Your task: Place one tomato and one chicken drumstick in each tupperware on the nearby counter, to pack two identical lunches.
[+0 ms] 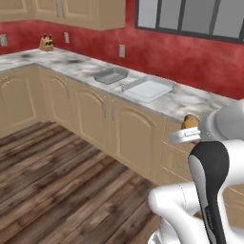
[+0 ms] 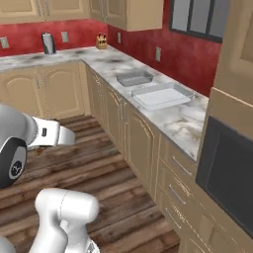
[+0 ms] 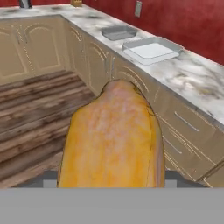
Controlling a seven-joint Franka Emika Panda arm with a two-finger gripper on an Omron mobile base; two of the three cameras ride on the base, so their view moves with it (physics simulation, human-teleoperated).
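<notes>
Orange-brown drumstick (image 3: 113,140) held above floor.

On the tabletop (image 2: 185,123) two trays sit side by side: the small tray (image 2: 134,78) upper centre of the right base view, the large tray (image 2: 160,96) just below-right of it. A knife block (image 2: 102,41) stands at the top, in the corner. The drumstick (image 3: 111,140) fills the hand view's lower centre, in the claw (image 3: 109,181).

Home kitchen, marble counter (image 1: 71,64) on tan cabinets (image 1: 93,114), red walls, knife block (image 1: 46,43)

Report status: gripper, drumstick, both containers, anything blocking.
Gripper shut on drumstick, carried off the counter. Both containers on counter ahead, nothing visible inside them. No obstruction seen.
</notes>
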